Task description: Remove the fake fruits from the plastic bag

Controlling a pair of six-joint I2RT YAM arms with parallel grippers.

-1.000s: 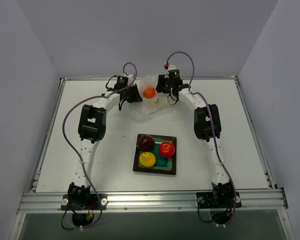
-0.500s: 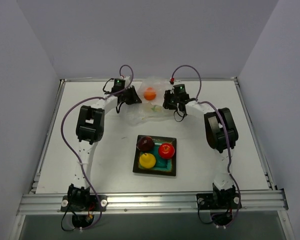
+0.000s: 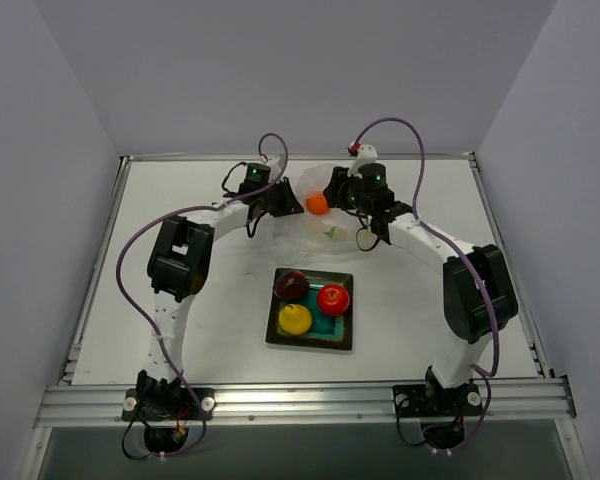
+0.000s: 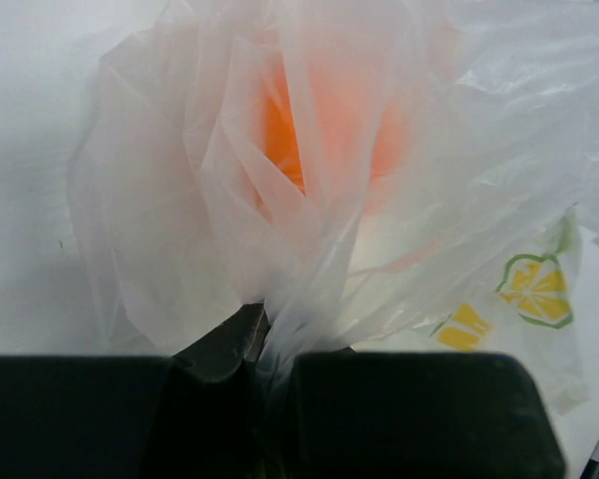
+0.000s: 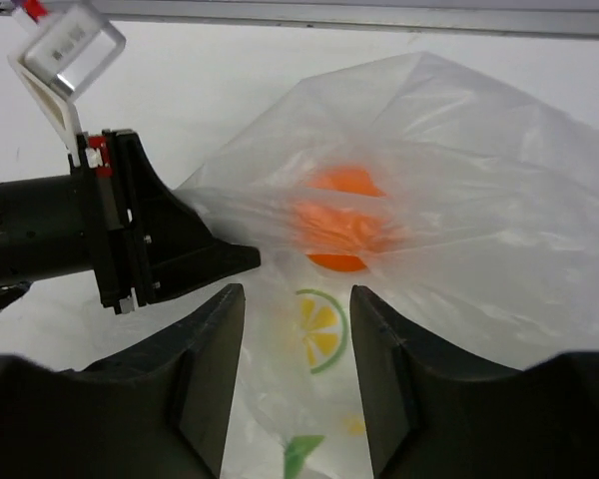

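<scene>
The plastic bag (image 3: 315, 228) lies at the back middle of the table, with the orange fruit (image 3: 317, 204) inside it. My left gripper (image 3: 283, 201) is shut on a bunched fold of the bag (image 4: 280, 249), and the orange fruit (image 4: 280, 135) glows through the plastic ahead of it. My right gripper (image 3: 342, 192) is open, and its fingers straddle the bag (image 5: 459, 200) just short of the orange fruit (image 5: 341, 225). The dark red (image 3: 292, 285), bright red (image 3: 332, 298) and yellow (image 3: 295, 319) fruits sit on the teal plate (image 3: 332, 326).
The left gripper's black body (image 5: 160, 249) shows close on the left in the right wrist view. The plate stands in the middle of the table, nearer than the bag. A metal rail (image 3: 300, 400) runs along the near edge.
Both grippers, the bag and the orange fruit have shifted a little right and nearer. The right arm's elbow has swung out to the right.
</scene>
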